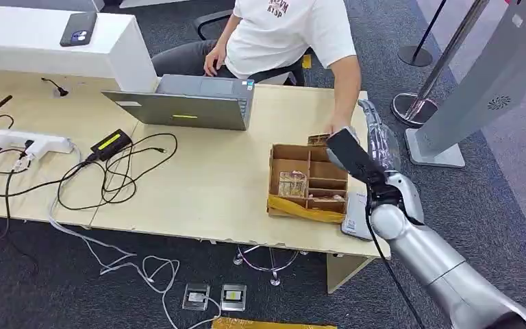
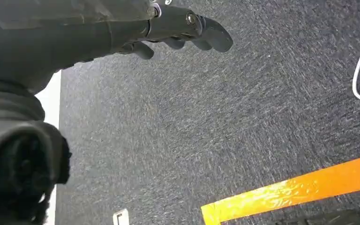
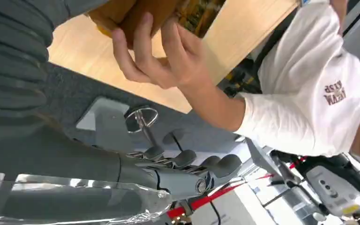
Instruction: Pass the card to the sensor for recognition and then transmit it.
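Note:
A cardboard box (image 1: 272,179) with compartments stands at the right end of the table, with cards (image 1: 292,184) lying in it. A person's hand (image 1: 330,129) rests at the box's far edge on a brownish piece; the right wrist view has this hand (image 3: 154,51) gripping cardboard. My right hand (image 1: 378,137) is raised just right of the box under a clear plastic cover, its fingers (image 3: 187,161) stretched out and holding nothing. My left hand (image 2: 178,26) hangs over dark carpet, fingers loosely extended and empty. A flat grey device (image 1: 355,218) lies by the table's front right corner.
A seated person in a white T-shirt (image 1: 284,31) is behind the table. A grey laptop (image 1: 192,103), a power strip (image 1: 31,142) and black cables (image 1: 116,171) take up the table's left and middle. A grey kiosk (image 1: 483,82) and stanchion bases (image 1: 411,106) stand on the right.

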{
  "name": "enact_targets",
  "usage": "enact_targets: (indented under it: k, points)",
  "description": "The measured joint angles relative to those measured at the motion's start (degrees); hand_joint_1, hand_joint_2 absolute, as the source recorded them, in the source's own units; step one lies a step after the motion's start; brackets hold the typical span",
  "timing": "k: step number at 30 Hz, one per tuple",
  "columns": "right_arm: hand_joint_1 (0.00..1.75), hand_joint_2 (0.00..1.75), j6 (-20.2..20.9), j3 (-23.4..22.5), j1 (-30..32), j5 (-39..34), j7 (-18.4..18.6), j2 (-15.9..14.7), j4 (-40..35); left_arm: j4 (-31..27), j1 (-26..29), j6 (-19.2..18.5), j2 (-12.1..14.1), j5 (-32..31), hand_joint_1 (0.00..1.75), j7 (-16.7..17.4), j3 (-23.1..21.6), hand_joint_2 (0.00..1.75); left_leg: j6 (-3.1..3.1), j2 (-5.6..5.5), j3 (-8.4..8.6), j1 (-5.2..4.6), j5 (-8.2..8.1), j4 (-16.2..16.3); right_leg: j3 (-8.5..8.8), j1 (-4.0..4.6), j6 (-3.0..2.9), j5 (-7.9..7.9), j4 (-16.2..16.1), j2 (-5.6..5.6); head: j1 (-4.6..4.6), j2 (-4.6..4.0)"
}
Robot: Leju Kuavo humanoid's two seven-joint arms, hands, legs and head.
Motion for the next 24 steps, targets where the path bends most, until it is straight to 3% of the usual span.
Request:
enact_targets:
  k: [13,17,24]
  points:
    - [0.0,1.75,2.08,-1.82,11.95,6.44,0.11,-5.59,-13.01,0.02,0.77,0.65,0.24,0.59,0.0,-1.14,0.11,0.0,-0.01,0.0,0.0,0.0,-0.01,0.0,0.0,0.0,0.0,0.0,-0.01,0.0,0.02,0.0]
    - [0.0,1.75,5.3,-2.01,14.11,11.99,-0.17,-6.73,-14.83,0.02,0.65,0.5,0.26,-0.17,0.0,-1.07,0.11,0.0,-0.01,0.01,0.01,0.0,-0.01,0.0,0.0,0.0,0.0,0.0,-0.01,0.0,0.04,0.0]
    - [0.0,1.75,10.71,-1.22,15.11,22.56,3.28,-7.5,-17.08,0.02,0.47,0.35,0.26,-0.5,0.0,-0.66,0.11,0.0,-0.01,0.02,0.01,0.0,0.0,0.0,0.0,0.0,0.0,0.0,0.0,0.01,0.0,0.0]
